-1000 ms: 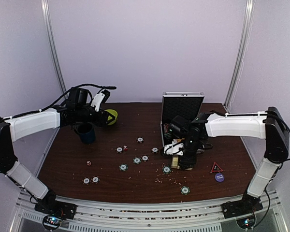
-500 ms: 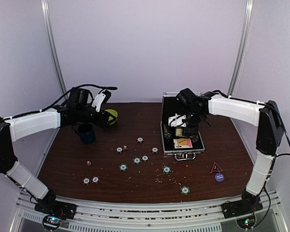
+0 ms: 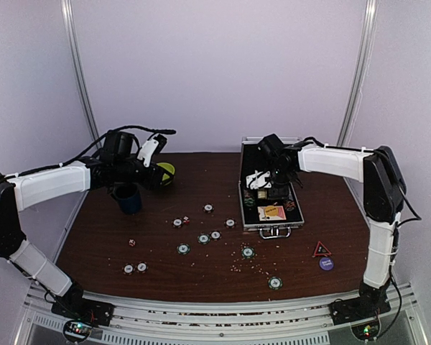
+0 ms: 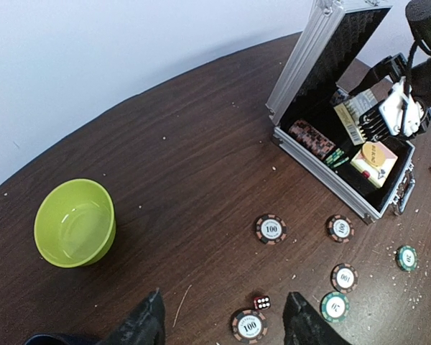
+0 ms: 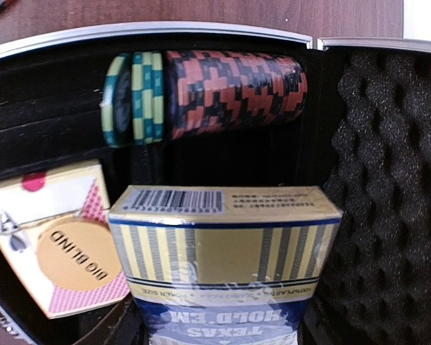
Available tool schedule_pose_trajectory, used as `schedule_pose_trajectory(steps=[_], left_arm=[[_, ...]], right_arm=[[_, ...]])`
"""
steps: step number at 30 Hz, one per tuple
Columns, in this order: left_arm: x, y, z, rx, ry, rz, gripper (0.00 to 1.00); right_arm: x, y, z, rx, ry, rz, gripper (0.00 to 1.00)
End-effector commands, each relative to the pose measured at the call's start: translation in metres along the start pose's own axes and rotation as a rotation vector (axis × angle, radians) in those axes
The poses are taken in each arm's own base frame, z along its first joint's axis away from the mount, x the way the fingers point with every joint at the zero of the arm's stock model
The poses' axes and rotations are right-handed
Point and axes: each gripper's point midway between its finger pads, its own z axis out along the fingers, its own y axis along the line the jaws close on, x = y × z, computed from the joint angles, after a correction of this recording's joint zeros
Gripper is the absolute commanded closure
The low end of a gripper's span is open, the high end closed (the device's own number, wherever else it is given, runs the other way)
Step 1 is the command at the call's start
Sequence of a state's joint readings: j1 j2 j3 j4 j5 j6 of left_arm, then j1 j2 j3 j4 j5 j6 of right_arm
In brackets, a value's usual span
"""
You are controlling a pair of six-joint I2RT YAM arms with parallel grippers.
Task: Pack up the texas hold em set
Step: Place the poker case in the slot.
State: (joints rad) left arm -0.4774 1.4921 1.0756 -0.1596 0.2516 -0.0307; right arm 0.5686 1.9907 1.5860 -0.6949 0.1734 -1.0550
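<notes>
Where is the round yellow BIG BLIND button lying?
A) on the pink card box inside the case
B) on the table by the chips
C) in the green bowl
A: the BIG BLIND button lies flat on the pink card box, which sits inside the open case.

Ten loose chips [image 3: 183,249] and two dice [image 3: 131,243] lie in the middle. Two card boxes [image 5: 223,251] are in one case [image 3: 273,231]. Far left are one bowl [image 3: 165,172] and one mug [image 3: 128,198], and near right one blue button [image 3: 327,264].
</notes>
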Motion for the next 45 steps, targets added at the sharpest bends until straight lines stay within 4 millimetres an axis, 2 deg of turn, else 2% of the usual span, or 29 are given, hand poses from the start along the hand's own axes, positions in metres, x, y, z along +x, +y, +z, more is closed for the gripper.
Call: schedule_pose_trajectory(steps=[1, 11, 19, 27, 34, 45], left_arm=[[-0.023, -0.006, -0.007, 0.014, -0.059, 0.032, 0.43], [-0.021, -0.007, -0.004, 0.015, -0.053, 0.034, 0.43], [-0.020, -0.008, -0.003, 0.016, -0.049, 0.036, 0.43], [-0.018, -0.009, -0.001, 0.020, -0.042, 0.037, 0.43], [-0.018, -0.010, -0.001, 0.019, -0.041, 0.041, 0.43], [-0.018, -0.012, -0.001, 0.024, -0.039, 0.044, 0.43]], right_arm=[[0.000, -0.027, 0.005, 0.068, -0.003, -0.018, 0.51], [0.006, -0.037, 0.027, 0.042, -0.005, -0.021, 0.51], [-0.002, -0.017, 0.034, -0.061, -0.048, -0.042, 0.50], [0.000, -0.011, 0.044, -0.084, -0.028, -0.048, 0.48], [0.001, -0.007, 0.048, -0.098, -0.022, -0.050, 0.36], [0.004, -0.023, 0.045, -0.048, -0.026, 0.001, 0.26]])
